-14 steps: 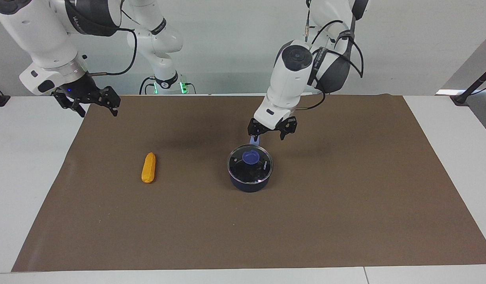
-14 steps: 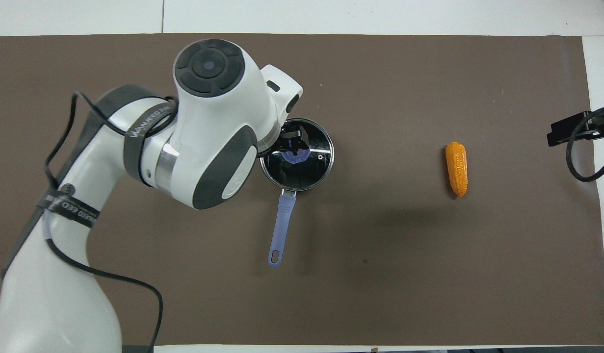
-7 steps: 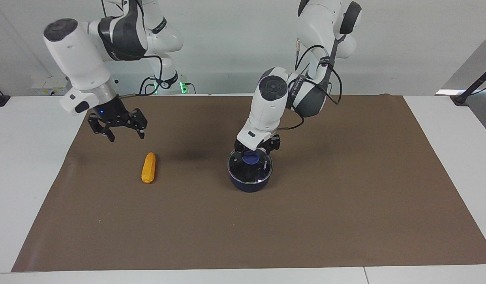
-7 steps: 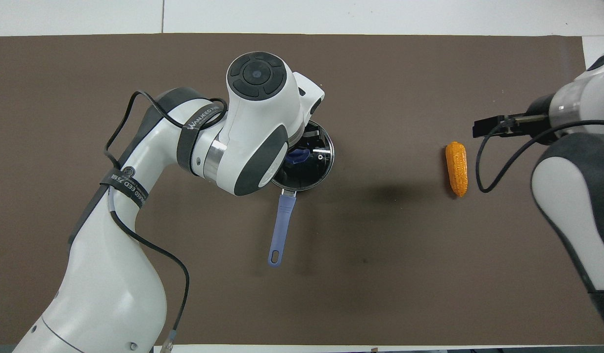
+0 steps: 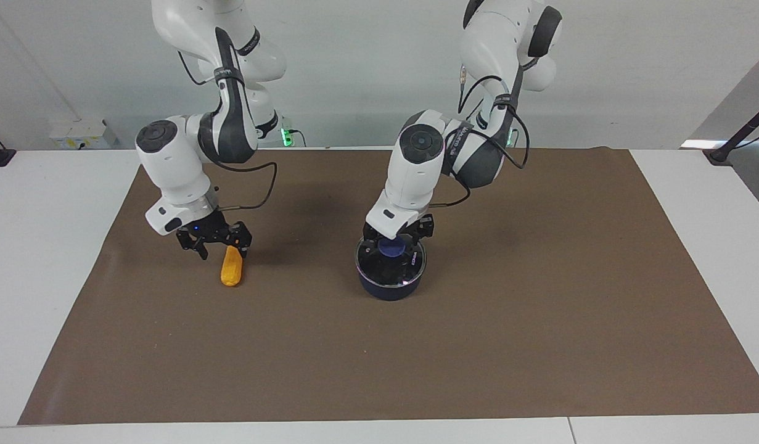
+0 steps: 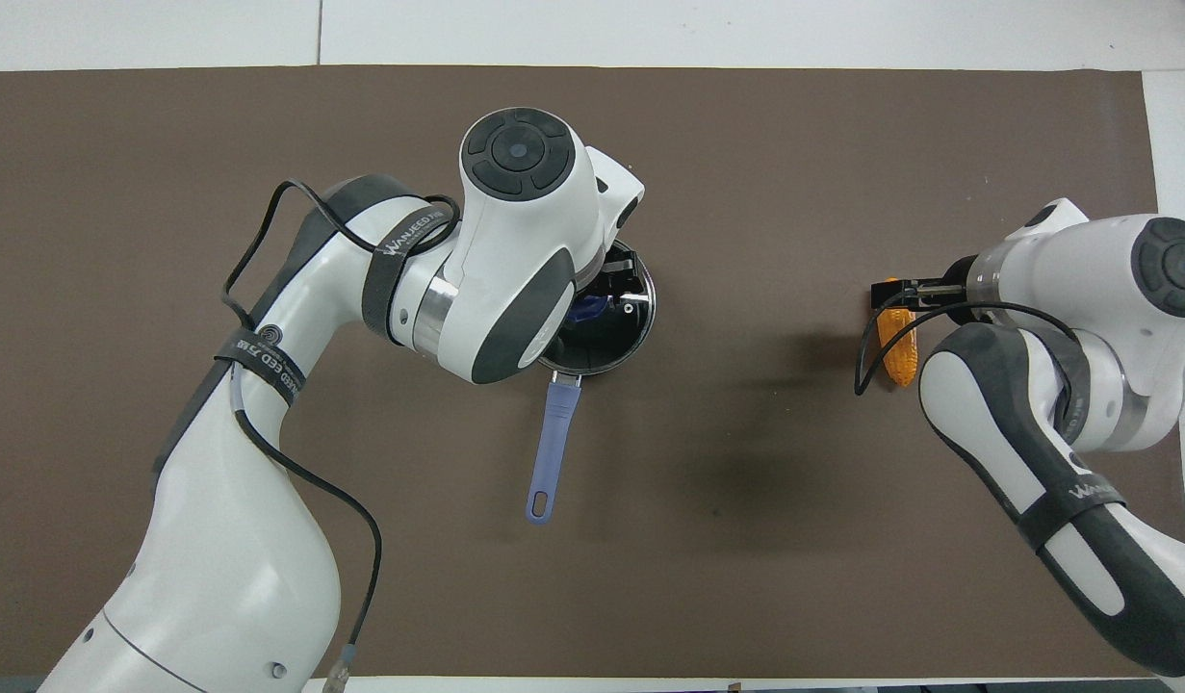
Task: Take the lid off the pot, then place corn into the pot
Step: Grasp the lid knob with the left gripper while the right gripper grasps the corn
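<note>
The dark blue pot (image 5: 388, 288) stands mid-mat with the glass lid (image 5: 410, 265) on it; its light-blue handle (image 6: 551, 452) points toward the robots. My left gripper (image 5: 396, 242) is down at the lid's blue knob (image 5: 391, 248), open, with a finger on either side of it. In the overhead view the left arm covers most of the lid (image 6: 626, 327). The orange corn (image 5: 232, 271) lies on the mat toward the right arm's end. My right gripper (image 5: 222, 250) is open and low over the corn's end farther from the robots, covering part of the corn (image 6: 900, 364) from above.
A brown mat (image 5: 539, 345) covers most of the white table (image 5: 40, 259). Nothing else lies on it.
The left gripper has come down from above the lid onto its knob. The right gripper has swung in from the table's edge and dropped over the corn. Pot, lid and corn have not moved.
</note>
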